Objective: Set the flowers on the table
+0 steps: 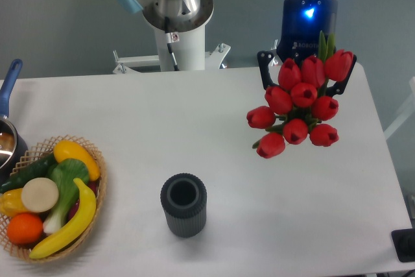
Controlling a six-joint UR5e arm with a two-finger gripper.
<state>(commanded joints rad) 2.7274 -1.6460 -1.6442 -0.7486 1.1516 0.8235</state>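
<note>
The flowers (300,105), a bunch of red tulips with green leaves, hang in the air over the right side of the white table (162,128). Their heads face the camera and hide the stems. My gripper (305,72) is shut on the flowers from behind, its black fingers showing at either side of the bunch near the table's far right edge. The arm's dark blue wrist with a lit blue light stands above it.
A dark grey ribbed vase (183,204) stands upright at the front centre. A wicker basket (97,180) of toy fruit and vegetables sits at the front left, beside a pot with a blue handle (8,89). The robot's base (174,11) is at the back.
</note>
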